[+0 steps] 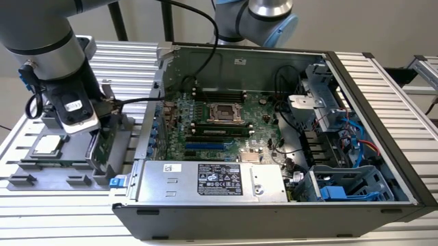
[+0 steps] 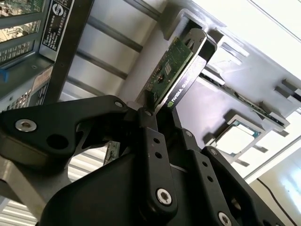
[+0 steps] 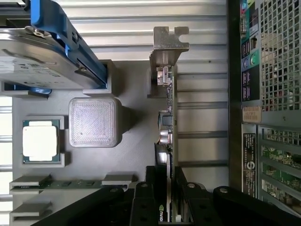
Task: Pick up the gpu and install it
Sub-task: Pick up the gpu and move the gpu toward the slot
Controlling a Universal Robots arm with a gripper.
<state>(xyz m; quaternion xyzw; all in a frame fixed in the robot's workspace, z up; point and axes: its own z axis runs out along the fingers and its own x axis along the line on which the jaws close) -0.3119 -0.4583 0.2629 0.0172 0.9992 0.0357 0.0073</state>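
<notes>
Case wall (image 3: 235, 94) and grey block (image 3: 92, 122) flank the gpu (image 3: 168, 122) (narrow gaps).

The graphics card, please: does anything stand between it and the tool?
Nothing visible does: the tool is right at the graphics card, which stands on edge in the grey holder.

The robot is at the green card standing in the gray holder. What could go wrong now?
The gripper is near the middle of the gpu, but the long card might tip or twist if lifted. Its silver bracket sits right against a post of the gray tray and might snag there. The computer case wall is close beside the card, so a swing might bump it.
</notes>
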